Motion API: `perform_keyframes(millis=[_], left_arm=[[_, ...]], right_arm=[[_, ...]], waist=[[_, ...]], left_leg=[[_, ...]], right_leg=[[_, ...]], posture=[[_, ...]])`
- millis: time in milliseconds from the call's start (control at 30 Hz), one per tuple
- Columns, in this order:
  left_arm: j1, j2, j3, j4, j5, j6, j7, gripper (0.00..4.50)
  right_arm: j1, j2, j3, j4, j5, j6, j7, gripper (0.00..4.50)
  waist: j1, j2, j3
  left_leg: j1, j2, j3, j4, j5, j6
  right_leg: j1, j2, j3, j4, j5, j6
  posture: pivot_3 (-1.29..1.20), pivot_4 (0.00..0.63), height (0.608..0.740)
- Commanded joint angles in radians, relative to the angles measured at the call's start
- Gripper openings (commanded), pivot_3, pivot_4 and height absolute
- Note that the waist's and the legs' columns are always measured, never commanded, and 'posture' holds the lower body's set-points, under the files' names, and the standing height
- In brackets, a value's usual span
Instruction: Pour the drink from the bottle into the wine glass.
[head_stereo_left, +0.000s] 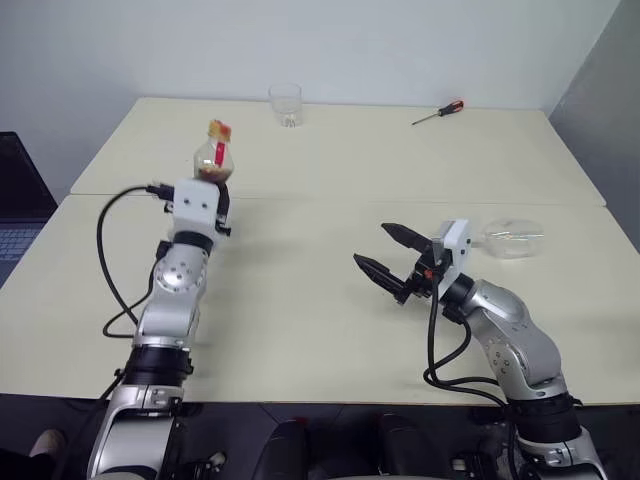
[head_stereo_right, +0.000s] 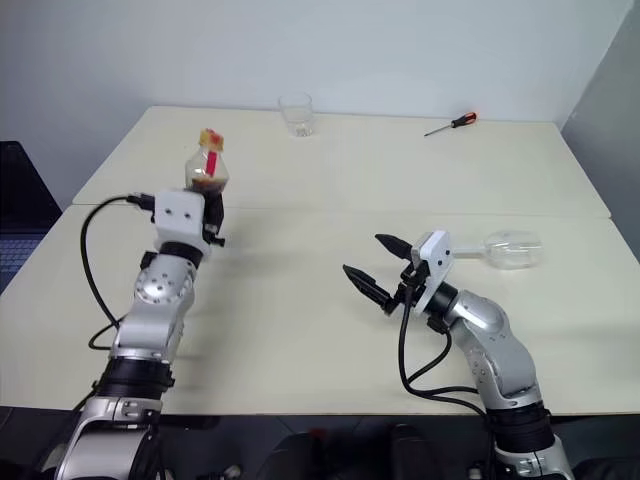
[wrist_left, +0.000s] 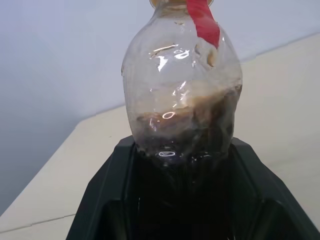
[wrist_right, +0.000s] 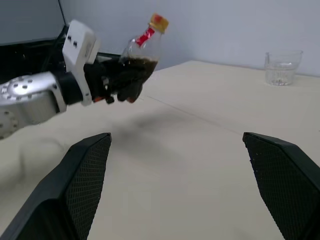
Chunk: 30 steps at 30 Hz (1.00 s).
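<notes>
Wine glass (head_stereo_right: 510, 248) lies on its side near the table's (head_stereo_right: 330, 330) right edge, nearest the wide-open, empty right gripper (head_stereo_right: 378, 266); left gripper (head_stereo_left: 212, 188) clamps the upright bottle (head_stereo_left: 213, 155).

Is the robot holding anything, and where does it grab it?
The left gripper holds the bottle by its lower body. The right gripper is open and empty.

The bottle (head_stereo_left: 212, 160) is held upright above the counter's (head_stereo_left: 320, 330) left side. The wine glass (head_stereo_left: 512, 238) is laid on its side near the right edge. A tumbler (head_stereo_left: 286, 105) and a screwdriver (head_stereo_left: 438, 112) are set along the far edge.
</notes>
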<state>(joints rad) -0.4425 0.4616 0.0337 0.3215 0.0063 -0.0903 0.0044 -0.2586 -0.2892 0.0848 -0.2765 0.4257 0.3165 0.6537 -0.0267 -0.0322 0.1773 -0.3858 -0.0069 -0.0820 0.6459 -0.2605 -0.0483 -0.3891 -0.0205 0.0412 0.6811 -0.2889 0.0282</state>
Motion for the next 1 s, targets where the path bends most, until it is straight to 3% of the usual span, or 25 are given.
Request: perform_keyframes(millis=[33,400,667,1000], left_arm=[[0.003,-0.018,0.002,0.057,0.044,-0.193,0.001,1.92],[0.085,-0.049,0.04,0.092,0.061,-0.317,0.012,1.92],[0.107,-0.108,0.105,0.017,-0.098,-0.216,-0.075,1.92],[0.042,-0.12,0.06,-0.163,-0.204,-0.087,-0.294,1.92]], right_arm=[[-0.014,0.014,0.0,-0.027,-0.005,-0.023,-0.013,4.5],[-0.016,0.027,-0.011,-0.036,-0.022,-0.027,-0.041,4.5],[-0.034,0.019,-0.002,-0.045,0.003,-0.001,-0.027,4.5],[-0.178,-0.004,0.024,-0.032,0.188,0.207,0.113,4.5]], waist=[[0.0,0.0,0.0],[-0.003,0.0,0.0],[-0.002,0.0,0.0],[-0.003,0.0,0.0]], left_leg=[[0.0,0.0,0.0,0.0,0.0,0.0],[0.0,0.0,-0.001,0.0,0.0,0.0],[0.0,0.0,-0.001,0.0,0.0,0.0],[0.0,0.0,-0.001,0.0,0.0,0.001]], right_leg=[[0.0,0.0,0.0,0.0,0.0,0.0],[0.0,0.0,-0.001,0.001,0.0,0.0],[0.001,0.0,-0.002,0.001,0.0,0.0],[0.001,0.001,-0.002,0.001,0.0,0.0]], posture=[[0.0,0.15,0.74],[0.0,0.15,0.74],[0.0,0.15,0.74],[0.0,0.15,0.74]])
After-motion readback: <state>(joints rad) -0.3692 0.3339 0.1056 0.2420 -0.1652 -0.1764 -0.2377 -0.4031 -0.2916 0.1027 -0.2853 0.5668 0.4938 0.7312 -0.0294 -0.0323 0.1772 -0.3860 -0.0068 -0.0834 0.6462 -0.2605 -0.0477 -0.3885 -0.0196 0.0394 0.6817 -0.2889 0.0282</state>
